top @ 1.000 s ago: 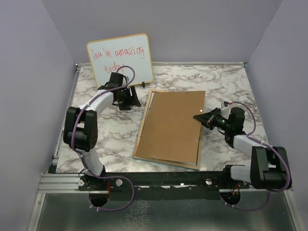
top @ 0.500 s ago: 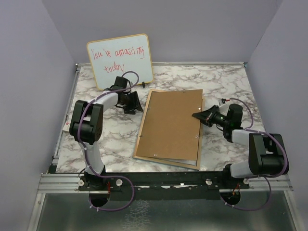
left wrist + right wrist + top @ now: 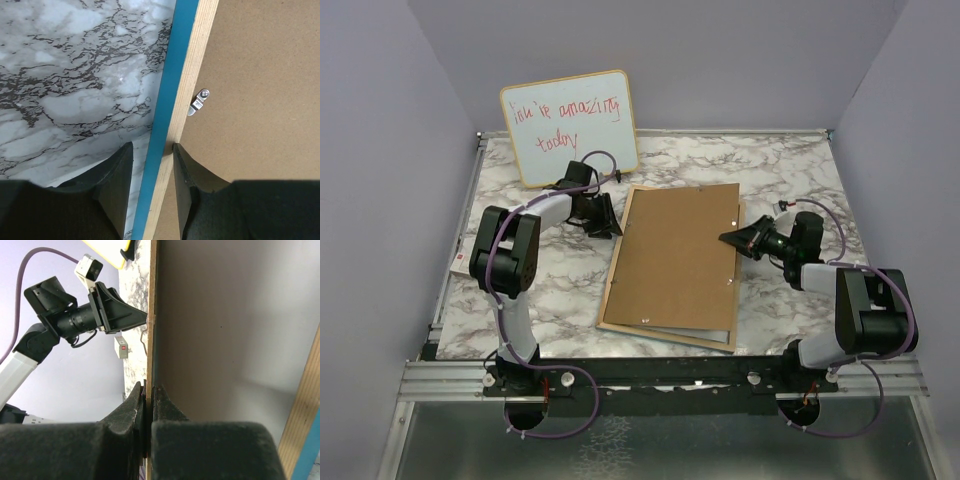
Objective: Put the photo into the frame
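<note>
Frame [image 3: 182, 120] lies back-up on the marble table [image 3: 550, 280], its thin rim pale wood and blue; photo not in view. Right gripper [image 3: 732, 238], at the frame's right edge, is pinched on the thin matte brown backing board [image 3: 675, 255] — an edge grip that could slip and drop the board. Left gripper [image 3: 605, 218] straddles the frame's left rim, jaws apart and unclamped — so the frame may slide on slick marble. A small metal clip [image 3: 198, 101] just inside that rim could snag.
</note>
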